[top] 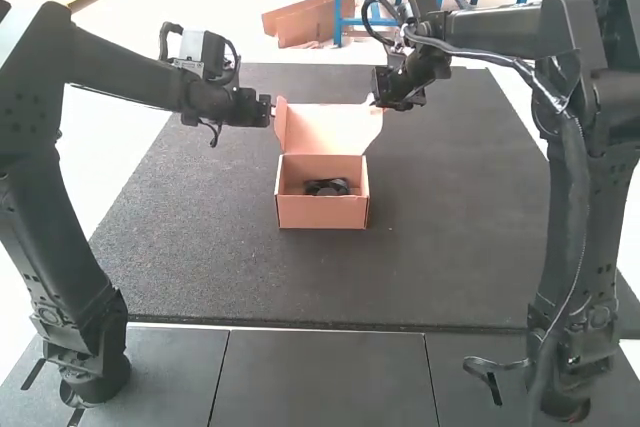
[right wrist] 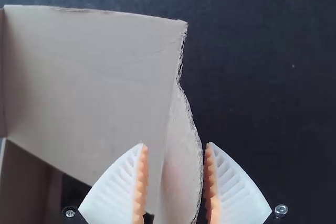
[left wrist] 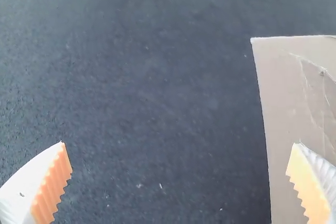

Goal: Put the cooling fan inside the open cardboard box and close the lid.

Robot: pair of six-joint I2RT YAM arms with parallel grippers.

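Jaws of the left arm stand released; those of the right arm are closing. The left gripper is spread wide over the dark mat, with one pad just beside the lid's edge. The right gripper straddles the lid's side flap without visibly pinching it.

By descending size:
- **Mat:** it carries the cardboard box near its centre, between the two arms.
- **Box:** it sits squarely with its top open.
- **Lid:** it stands upright at the far wall. The left gripper is at its left edge and the right gripper at its upper right corner.
- **Cooling fan:** it lies inside the box, on the floor.

Progress, as judged: placement appears complete. Folding the lid down and tucking it shut remains, and both grippers are posted for that step.

Obscured: the box walls hide most of the fan, leaving a dark shape. Contact between the right pads and the flap cannot be resolved. The left fingers are cut off at the frame edge, and the lid's tuck edge is hard to make out.
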